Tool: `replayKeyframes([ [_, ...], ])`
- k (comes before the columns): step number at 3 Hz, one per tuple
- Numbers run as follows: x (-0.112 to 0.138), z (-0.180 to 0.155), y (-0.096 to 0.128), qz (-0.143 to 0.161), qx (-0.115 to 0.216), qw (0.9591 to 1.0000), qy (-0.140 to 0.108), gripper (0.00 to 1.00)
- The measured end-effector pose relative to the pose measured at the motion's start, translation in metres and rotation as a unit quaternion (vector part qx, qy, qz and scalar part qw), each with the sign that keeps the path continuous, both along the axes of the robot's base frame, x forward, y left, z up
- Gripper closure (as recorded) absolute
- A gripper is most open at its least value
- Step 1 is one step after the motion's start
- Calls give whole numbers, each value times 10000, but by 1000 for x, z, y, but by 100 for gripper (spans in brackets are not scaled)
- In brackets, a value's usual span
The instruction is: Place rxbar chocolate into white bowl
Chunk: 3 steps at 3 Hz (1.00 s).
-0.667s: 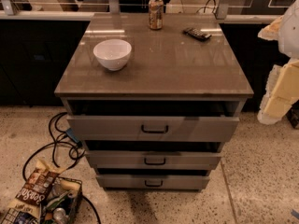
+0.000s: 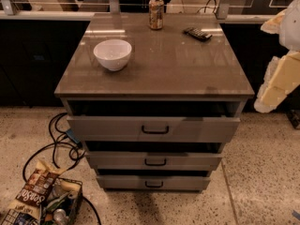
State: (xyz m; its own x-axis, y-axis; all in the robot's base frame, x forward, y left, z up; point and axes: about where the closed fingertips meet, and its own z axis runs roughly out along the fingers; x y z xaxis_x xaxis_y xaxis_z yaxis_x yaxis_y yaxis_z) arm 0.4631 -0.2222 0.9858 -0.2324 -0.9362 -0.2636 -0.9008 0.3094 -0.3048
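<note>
Nothing on the table (image 2: 154,74) is shifting between the earlier frame and this one. The pale arm at the right edge is showing only a slight change of pose.

Camera view, looking down from the front: the table is a grey-brown cabinet with a glossy top and three drawers below. The small, flat, near-black wrapped rxbar chocolate (image 2: 197,33) is lying at the far right of the top, just right of an upright tan drink can (image 2: 156,13). The round, glossy white bowl (image 2: 112,54) is sitting on the left side, nearer the camera and well apart from the bar.

The cream-and-white blocky gripper (image 2: 269,95) is hanging beyond the table's right edge, beside the front right corner and touching nothing. Whether it is open or closed cannot be told. From it, the bar is lying to the left and farther back.

The bar's long axis is running diagonally. Its far-left end is pointing toward the can and its near-right end toward the table's right edge. A grasp is probably calling for a wrist turn to span the short side.
</note>
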Motion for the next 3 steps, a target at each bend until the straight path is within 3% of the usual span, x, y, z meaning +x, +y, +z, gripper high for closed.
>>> replayKeyframes([
  [1, 60, -1, -20, -439, 711, 9954, -474, 0],
  [2, 135, -18, -39, -1000, 2012, 9684, -1080, 0],
  [3, 183, -25, -45, -1215, 2873, 9382, -1499, 0],
])
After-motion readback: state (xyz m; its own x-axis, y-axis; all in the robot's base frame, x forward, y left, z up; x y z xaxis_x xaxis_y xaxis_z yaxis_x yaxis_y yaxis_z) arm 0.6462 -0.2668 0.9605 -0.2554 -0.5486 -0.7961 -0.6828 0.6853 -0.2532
